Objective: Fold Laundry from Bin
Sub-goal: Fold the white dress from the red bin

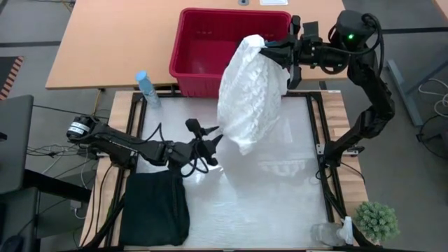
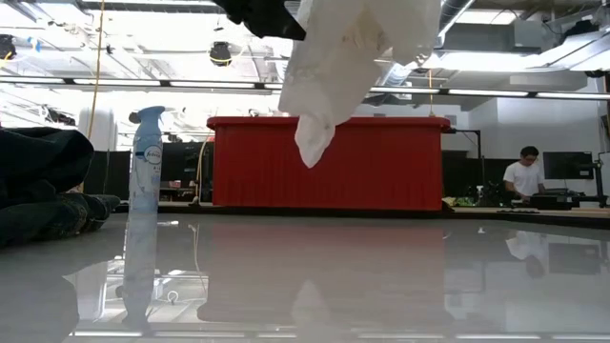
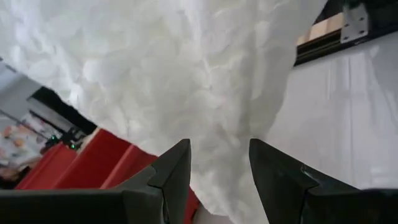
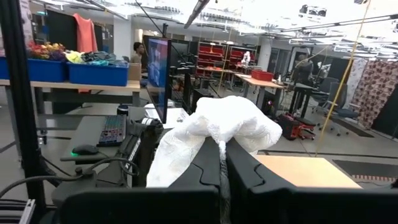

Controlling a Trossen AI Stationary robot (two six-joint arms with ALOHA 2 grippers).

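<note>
While hanging above table: white garment (image 1: 248, 91) in right end effector (image 1: 273, 50).

You see crinkled, matt white cloth (image 1: 250, 91) hanging over a glossy, mirror-smooth table top (image 1: 280, 189), with the ribbed red plastic bin (image 1: 203, 42) beyond and soft black cloth (image 1: 155, 208) near left.
</note>
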